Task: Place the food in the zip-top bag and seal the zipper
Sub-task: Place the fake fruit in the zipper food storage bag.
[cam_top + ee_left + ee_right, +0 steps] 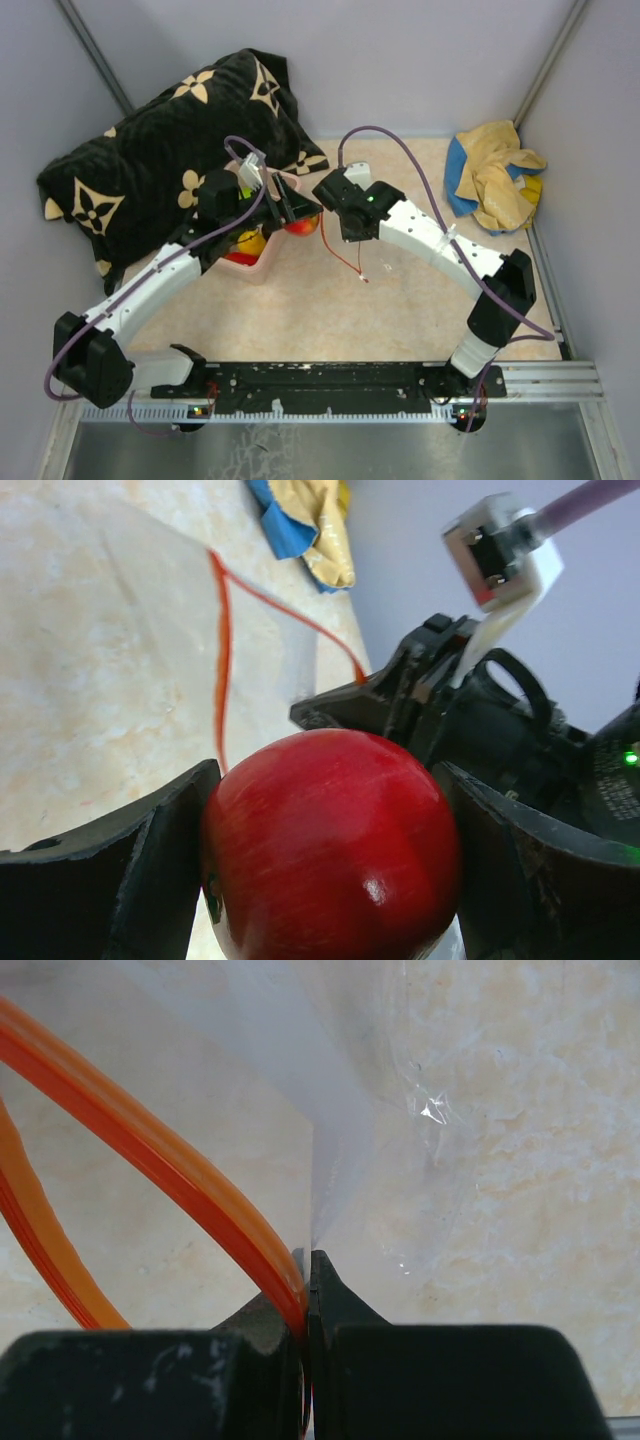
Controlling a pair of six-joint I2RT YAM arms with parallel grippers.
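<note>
My left gripper [297, 214] is shut on a glossy red apple [330, 845], held above the table just right of the pink tub. My right gripper [306, 1270] is shut on the zip-top bag's mouth, pinching the orange-red zipper [150, 1150] and the clear plastic [360, 1110]. The mouth hangs open: in the left wrist view the zipper [222, 650] forms a loop right behind the apple, with the right gripper [400, 695] holding its far end. From above the right gripper [333, 208] is next to the apple [304, 225]. A yellow fruit [250, 241] lies in the tub.
The pink tub [249, 268] stands left of centre under my left arm. A black cushion with beige flower prints [170, 150] fills the back left. A crumpled blue and yellow cloth [495, 180] lies in the back right corner. Walls close in on three sides.
</note>
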